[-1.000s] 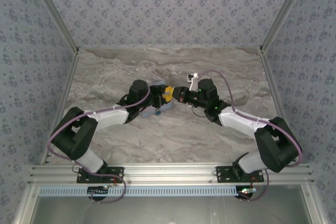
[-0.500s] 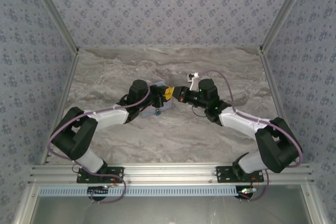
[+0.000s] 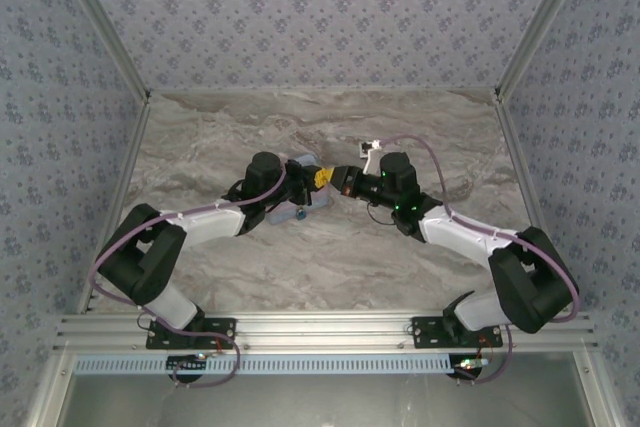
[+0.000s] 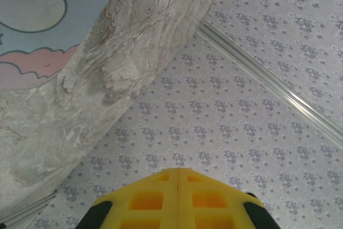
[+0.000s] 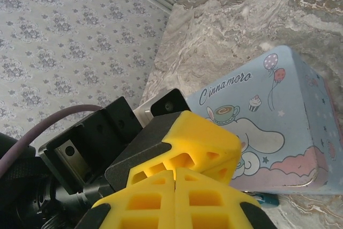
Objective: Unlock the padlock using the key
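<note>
Tiny teal-blue silver-shackled padlock: on marbled surface, at 6 o'clock of light-blue cartoon-printed rectangular tin | left gripper, right gripper: pads pressed together, nothing seen held | padlock likely light, rigid, slippery; pinch flat body sides.

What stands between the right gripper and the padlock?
The left gripper sits right in front of the right gripper, over the tin. The padlock peeks out at the tin's edge beside the right gripper; nothing visible lies between those two.
</note>
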Available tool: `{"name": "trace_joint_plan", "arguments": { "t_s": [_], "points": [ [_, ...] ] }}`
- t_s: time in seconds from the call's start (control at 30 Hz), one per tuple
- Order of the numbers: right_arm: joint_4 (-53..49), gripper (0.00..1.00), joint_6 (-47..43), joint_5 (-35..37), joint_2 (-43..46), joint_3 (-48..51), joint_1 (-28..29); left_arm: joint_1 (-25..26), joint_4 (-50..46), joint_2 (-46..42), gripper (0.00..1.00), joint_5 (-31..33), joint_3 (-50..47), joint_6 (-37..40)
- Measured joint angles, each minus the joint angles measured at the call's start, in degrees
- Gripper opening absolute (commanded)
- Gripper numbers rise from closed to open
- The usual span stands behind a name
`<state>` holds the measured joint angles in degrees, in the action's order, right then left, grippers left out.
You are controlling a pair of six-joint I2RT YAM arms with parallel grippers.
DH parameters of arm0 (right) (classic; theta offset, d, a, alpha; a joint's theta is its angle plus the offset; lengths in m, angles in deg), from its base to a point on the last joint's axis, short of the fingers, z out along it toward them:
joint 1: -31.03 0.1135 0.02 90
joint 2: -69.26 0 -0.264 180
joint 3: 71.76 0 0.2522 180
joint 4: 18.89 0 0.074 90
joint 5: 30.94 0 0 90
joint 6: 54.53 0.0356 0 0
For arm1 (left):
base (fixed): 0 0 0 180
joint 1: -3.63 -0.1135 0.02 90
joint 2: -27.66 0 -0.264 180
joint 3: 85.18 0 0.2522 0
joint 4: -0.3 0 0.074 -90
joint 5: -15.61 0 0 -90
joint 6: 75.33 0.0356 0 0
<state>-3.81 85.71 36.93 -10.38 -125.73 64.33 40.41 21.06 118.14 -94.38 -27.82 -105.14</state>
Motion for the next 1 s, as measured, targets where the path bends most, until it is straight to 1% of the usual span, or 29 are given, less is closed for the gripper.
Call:
{"name": "trace_joint_plan", "arguments": {
  "t_s": [0.13, 0.27, 0.3, 0.37, 0.5, 0.6, 0.67, 0.77, 0.83, 0.9, 1.0],
  "points": [
    [-0.15, 0.01, 0.17, -0.24, 0.35, 0.22, -0.35, 0.00, 0.04, 0.00, 0.00, 0.00, 0.02, -0.07],
    [-0.37, 0.19, 0.09, -1.51, 0.83, 0.55, -1.40, -0.13, -0.04, 0.00, 0.00, 0.00, 0.11, 2.08],
    [-0.42, 0.24, -0.11, -1.77, 1.20, 0.79, -1.86, -0.20, -0.50, -0.04, 0.00, 0.02, 0.33, 3.74],
    [-0.50, 0.30, -0.35, -2.58, 2.05, 1.07, -3.13, -0.57, -2.47, -0.50, 0.00, 0.68, 0.85, 7.58],
    [-0.57, 0.42, -1.68, -4.63, 4.76, 1.07, -5.49, -1.29, -10.12, -4.66, 0.00, 4.26, 2.86, 18.93],
    [-0.33, 0.49, -2.91, -6.71, 6.62, 1.07, -6.47, -1.42, -17.25, -9.99, 0.00, 8.17, 6.01, 30.12],
    [0.46, 0.54, -3.37, -8.41, 7.17, 1.07, -6.95, -1.40, -20.39, -13.73, 0.00, 10.60, 8.13, 37.92],
    [3.74, 0.59, -3.21, -11.04, 7.19, 1.22, -7.21, -1.40, -21.55, -19.41, 0.00, 13.46, 9.38, 49.40],
    [6.88, 0.60, -2.86, -12.83, 6.95, 1.29, -7.23, -1.27, -21.49, -22.05, 0.00, 14.29, 9.42, 55.60],
    [10.47, 0.61, -2.38, -14.47, 6.47, 1.29, -6.95, -0.94, -21.14, -23.74, 0.00, 14.23, 9.42, 61.72],
    [14.36, 0.63, -1.81, -16.22, 5.92, 1.09, -5.90, -0.52, -20.13, -24.39, 0.00, 12.92, 9.42, 68.41]
  ]
}}
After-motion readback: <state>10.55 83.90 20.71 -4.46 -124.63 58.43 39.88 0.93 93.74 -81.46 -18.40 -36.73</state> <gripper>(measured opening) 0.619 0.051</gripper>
